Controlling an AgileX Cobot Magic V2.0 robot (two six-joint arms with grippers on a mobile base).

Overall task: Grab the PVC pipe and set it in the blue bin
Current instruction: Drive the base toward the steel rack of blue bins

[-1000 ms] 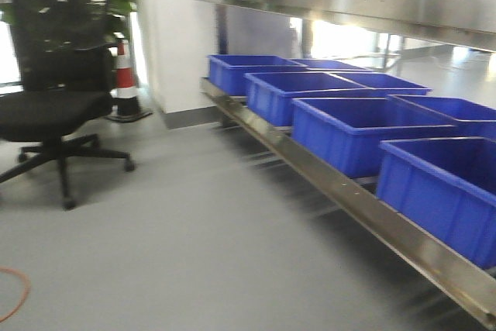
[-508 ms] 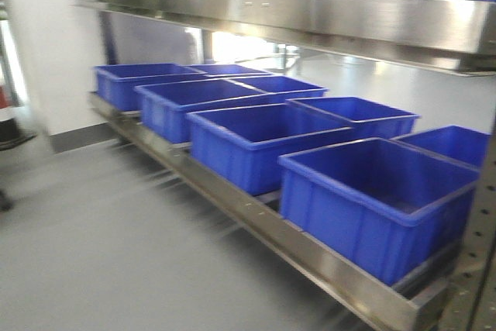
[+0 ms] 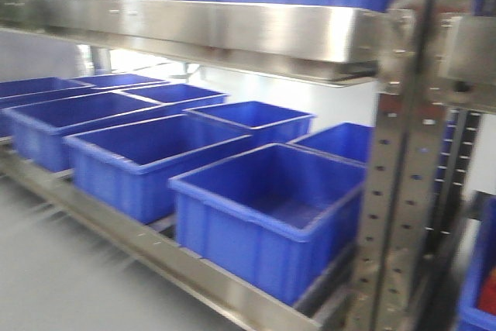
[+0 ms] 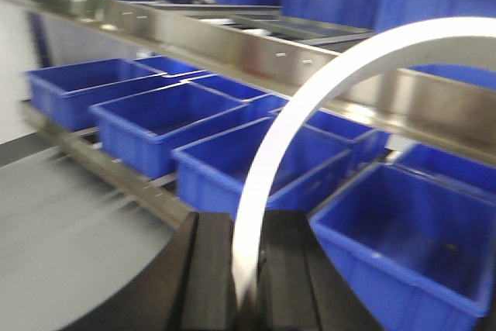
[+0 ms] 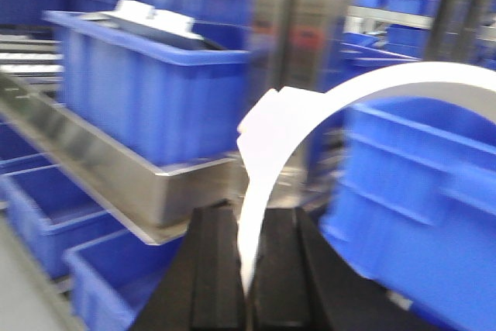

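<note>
Front view: blue bins (image 3: 267,215) are ranged along a steel rack shelf (image 3: 155,257), with an upright post (image 3: 397,191) at right. Left wrist: the left tool (image 4: 248,222) is empty, and its white part arcs up and rightward above the bins. Right wrist: the right tool (image 5: 248,218) is likewise empty, and its white part arcs up-right, with bins close ahead.

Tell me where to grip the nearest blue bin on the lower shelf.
Probably take the front rim of the nearest blue bin from the aisle side: its lip overhangs there, while the neighbouring bin and shelf post crowd its flanks.
</note>
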